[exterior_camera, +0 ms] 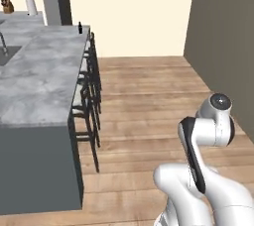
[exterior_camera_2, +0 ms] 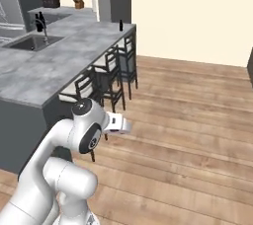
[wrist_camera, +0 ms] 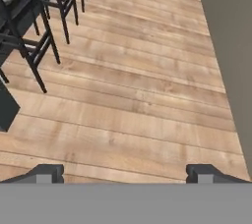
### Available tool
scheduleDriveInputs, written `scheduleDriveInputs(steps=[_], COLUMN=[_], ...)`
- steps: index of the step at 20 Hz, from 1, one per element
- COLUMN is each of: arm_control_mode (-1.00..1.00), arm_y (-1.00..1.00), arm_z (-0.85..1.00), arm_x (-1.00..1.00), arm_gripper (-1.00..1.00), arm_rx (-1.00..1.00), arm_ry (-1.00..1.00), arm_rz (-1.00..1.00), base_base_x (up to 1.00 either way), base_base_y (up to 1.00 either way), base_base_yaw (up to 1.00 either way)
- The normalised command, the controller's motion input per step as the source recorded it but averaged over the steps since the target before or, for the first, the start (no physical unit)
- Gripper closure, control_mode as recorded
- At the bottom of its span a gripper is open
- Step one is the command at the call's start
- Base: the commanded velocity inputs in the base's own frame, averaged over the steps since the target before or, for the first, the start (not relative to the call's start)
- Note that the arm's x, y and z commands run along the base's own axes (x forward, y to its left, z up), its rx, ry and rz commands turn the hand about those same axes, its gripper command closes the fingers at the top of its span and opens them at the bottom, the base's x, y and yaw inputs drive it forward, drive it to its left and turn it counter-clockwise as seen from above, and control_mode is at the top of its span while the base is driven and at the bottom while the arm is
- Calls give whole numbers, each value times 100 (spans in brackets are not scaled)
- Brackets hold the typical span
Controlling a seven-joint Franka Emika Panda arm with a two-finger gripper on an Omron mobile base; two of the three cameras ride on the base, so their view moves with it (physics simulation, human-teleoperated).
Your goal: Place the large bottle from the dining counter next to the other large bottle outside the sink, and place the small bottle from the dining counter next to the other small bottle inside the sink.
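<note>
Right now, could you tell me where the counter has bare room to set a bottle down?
The counter is bare from its near end to the small dark bottle at its far corner, between the sink and the stool-side edge. Two dark bottles stand close behind the faucet.

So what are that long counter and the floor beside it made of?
The dining counter looks like polished grey-white marble, judging by its cloudy veining, on a plain matte slate-grey base. The floor looks like light brown wood planks with visible grain and seams. Both are rendered, so these are only looks.
</note>
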Motion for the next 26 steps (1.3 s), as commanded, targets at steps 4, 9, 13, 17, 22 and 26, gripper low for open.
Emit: scheduleDriveInputs(steps=[4, 9, 13, 17, 22, 26], arm_control_mode=[100, 100, 100, 100, 100, 100], arm_y=[0, 0, 0, 0, 0, 0], arm_z=[0, 0, 0, 0, 0, 0], arm_x=[0, 0, 0, 0, 0, 0], arm_gripper=[-100, -100, -100, -100, -100, -100], arm_rx=[0, 0, 0, 0, 0, 0], arm_ry=[0, 0, 0, 0, 0, 0], arm_rz=[0, 0, 0, 0, 0, 0], base_base_x=[40, 77, 100, 100, 100, 100], base_base_y=[-93, -69, -52, -46, -36, -30], base_base_yaw=[-1, -2, -2, -3, -4, -3])
